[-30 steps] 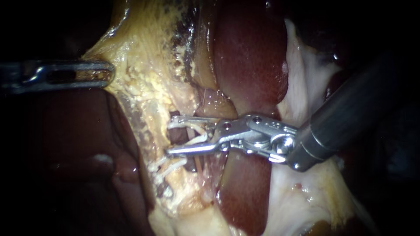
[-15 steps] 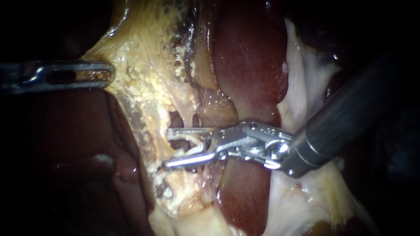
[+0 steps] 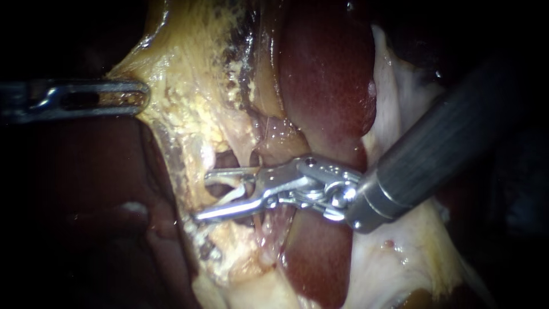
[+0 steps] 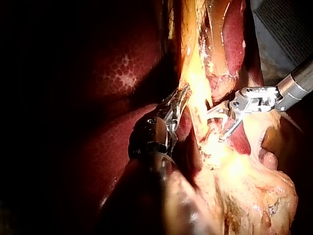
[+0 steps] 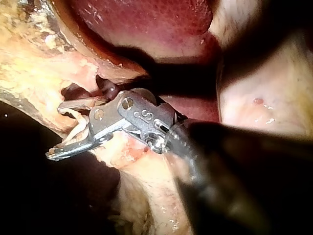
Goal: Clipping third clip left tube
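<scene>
Closing squarely across the tube (image 3: 233, 191) at mid-frame seemed best: the right instrument (image 3: 201, 195) held its jaws apart around it, while the left instrument (image 3: 140, 96) had its jaws clamped on pale tissue (image 3: 183, 97) at upper left.

Liver (image 3: 326, 74) mottled dark red, tissue (image 3: 189, 97) grainy yellow, right instrument (image 3: 204, 195) silvery.

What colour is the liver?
Dark reddish-brown, finely speckled; the liver shows best in the endoscope view.

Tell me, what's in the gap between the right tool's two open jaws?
A thin pale tube crosses between the right instrument's open jaws; the endoscope and right wrist views both show it.
</scene>
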